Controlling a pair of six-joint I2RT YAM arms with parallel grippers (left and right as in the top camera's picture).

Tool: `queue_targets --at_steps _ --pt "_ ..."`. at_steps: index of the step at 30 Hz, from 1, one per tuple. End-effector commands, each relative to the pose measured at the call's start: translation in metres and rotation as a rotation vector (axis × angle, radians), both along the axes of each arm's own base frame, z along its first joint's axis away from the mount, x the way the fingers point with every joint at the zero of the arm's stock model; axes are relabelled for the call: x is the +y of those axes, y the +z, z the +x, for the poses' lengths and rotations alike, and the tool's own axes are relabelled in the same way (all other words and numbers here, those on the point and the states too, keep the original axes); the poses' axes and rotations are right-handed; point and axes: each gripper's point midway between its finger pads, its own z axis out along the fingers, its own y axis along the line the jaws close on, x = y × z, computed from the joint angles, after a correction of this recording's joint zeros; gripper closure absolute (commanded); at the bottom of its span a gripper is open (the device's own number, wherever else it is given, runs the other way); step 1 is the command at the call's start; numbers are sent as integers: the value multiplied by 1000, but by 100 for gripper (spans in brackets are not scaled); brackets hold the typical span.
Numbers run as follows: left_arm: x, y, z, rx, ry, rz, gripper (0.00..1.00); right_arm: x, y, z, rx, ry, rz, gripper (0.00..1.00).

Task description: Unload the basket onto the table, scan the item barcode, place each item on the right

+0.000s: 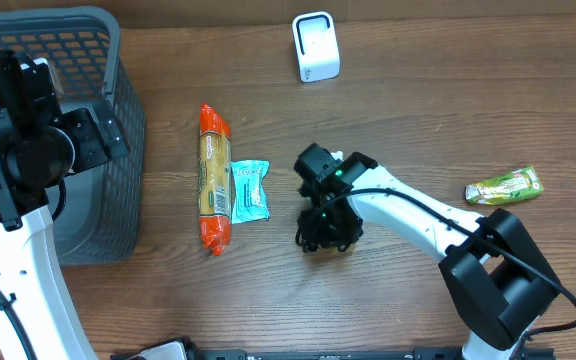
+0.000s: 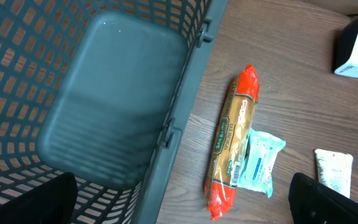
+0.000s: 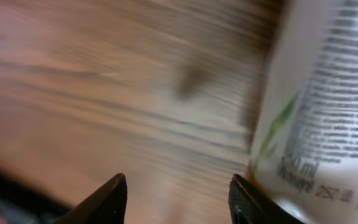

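Print on white pack (image 3: 328, 93) legible only in R wrist cam; R pincer (image 3: 178, 194) part-open, L pincer (image 2: 188, 199) wide.

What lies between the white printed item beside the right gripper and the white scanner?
Nothing visible. The white item lies beside the right gripper, and only bare table runs from it to the scanner. The orange-ended pack and the teal packet lie off to the side, nearer the basket.

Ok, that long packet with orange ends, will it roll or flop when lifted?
The long orange-ended packet: its rounded, sausage-like shape suggests it may roll if pushed sideways. The crimped film wrapper looks glossy, so probably slippery. Gripped at one end, it might sag.
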Motion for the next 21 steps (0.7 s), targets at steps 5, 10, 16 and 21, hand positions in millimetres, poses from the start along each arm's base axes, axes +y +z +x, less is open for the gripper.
queue_targets --at_steps 5,10,16,21 --pt "-1 -1 1 -2 3 -10 0 -91 -3 57 -235 -207 -370 47" --pt "-1 -1 1 -3 3 -10 0 -135 -2 114 -332 -261 -328 47" --pt "-1 -1 1 -3 3 -10 0 -117 10 168 -393 -310 54 47" --pt "-1 -1 1 -2 3 -10 0 -96 27 176 -327 -413 282 46"
